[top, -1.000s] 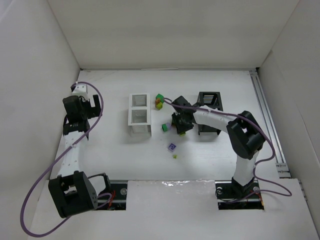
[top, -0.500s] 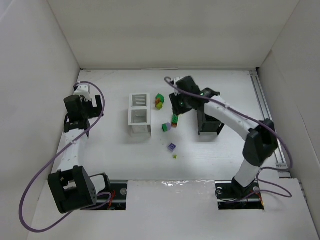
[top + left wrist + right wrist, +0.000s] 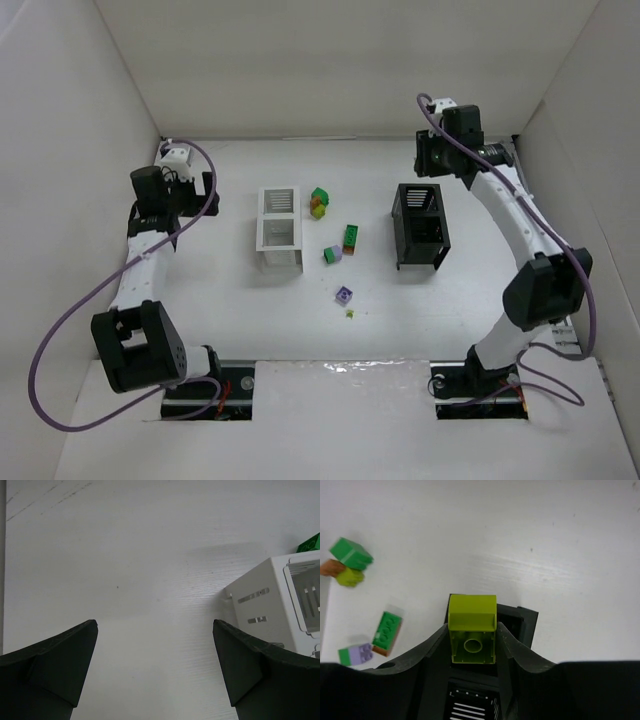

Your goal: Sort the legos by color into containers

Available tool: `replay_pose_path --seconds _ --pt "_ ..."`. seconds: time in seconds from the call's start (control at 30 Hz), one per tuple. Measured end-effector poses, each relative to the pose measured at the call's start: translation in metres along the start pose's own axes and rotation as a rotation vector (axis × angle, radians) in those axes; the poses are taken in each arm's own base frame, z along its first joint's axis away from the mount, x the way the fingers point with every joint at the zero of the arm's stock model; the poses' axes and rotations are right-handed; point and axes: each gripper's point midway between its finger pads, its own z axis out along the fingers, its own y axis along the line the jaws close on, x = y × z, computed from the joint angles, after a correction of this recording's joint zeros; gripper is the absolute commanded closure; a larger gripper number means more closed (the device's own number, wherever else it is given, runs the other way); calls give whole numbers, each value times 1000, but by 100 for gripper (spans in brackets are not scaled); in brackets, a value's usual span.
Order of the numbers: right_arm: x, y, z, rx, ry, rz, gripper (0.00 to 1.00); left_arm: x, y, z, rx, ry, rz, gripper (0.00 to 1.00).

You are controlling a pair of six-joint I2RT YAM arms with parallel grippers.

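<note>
My right gripper [image 3: 472,647] is clenched on a yellow-green brick [image 3: 472,612], pinched by its sides at the very tips, high above the table toward the far right corner. The black box [image 3: 420,255] stands below and a little nearer, right of the table's middle. In my wrist view its far rim and a slatted compartment floor show past the brick and fingers, so I judge that I am over its far edge and not over a compartment.

That is the main risk. If I let go from here the brick would fall a long way, and it could clip the rim and skip off toward the far edge, or bounce back out. I also cannot tell which compartment I am lined up with, so it might land with the wrong colour.

My left gripper [image 3: 154,625] hangs released and empty near the far left corner, beside the white box [image 3: 255,610].

A green-and-orange stack [image 3: 350,239], a green-and-lavender piece [image 3: 331,254] and a mixed cluster [image 3: 318,201] lie loose between the boxes, and a sweeping return toward them could scatter them
</note>
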Motion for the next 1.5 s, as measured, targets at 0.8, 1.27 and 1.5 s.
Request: replay_pose_path --seconds 0.8,1.27,1.5 --pt "76 -28 42 -44 215 -44 28 13 -1 16 3 43 -56 1" --pt "154 45 -86 -518 39 -673 37 10 4 16 -21 31 -46 1" --pt "221 119 -112 -865 63 -939 49 18 4 7 -35 31 -12 1"
